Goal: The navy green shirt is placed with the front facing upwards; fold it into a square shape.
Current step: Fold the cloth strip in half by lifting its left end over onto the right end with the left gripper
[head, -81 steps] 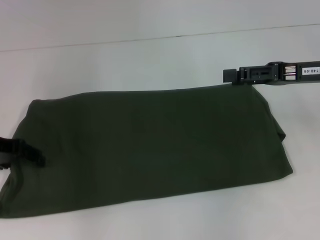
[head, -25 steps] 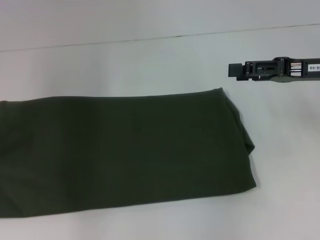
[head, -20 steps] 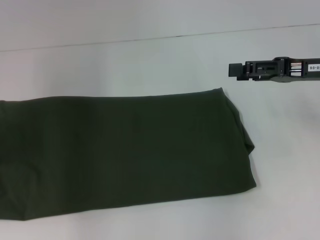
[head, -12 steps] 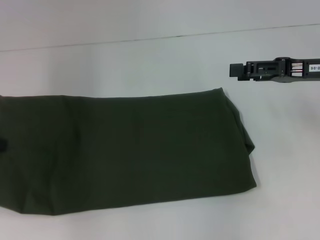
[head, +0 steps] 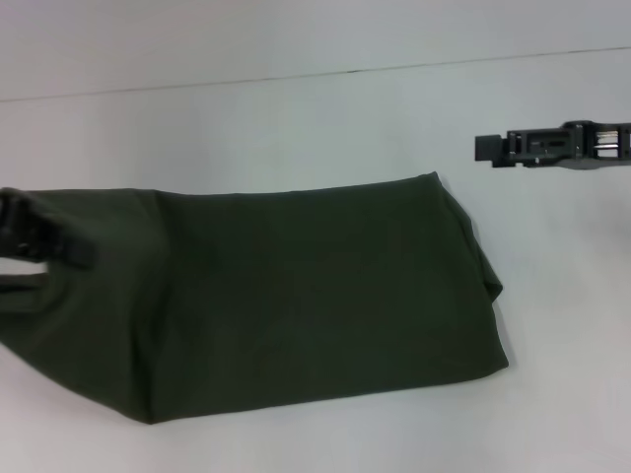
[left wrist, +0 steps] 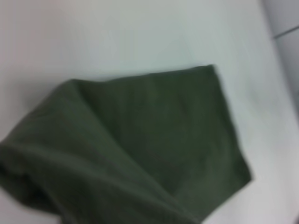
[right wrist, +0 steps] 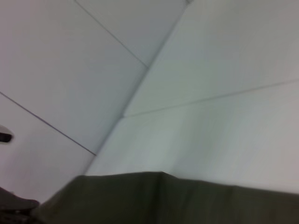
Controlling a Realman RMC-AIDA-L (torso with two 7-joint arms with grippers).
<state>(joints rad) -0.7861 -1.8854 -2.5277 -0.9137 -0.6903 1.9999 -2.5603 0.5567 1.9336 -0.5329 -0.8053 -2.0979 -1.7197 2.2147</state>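
Left hand [head: 39, 241] sits at the far-left edge of the head view, clamped on the left end of the navy green shirt [head: 296, 296] and holding that end raised off the surface [head: 315, 128] w/ cloth bunched under it. Rest of the shirt lies flat as a long folded band across the middle of the surface, plain green side up (no print showing), right end w/ stacked layers at the corner. In the left wrist view the shirt [left wrist: 154, 135] sags in a fold nearest the camera. My right hand [head: 498, 148] hovers beyond the shirt's right end, apart from it; can't tell if it's open or closed.
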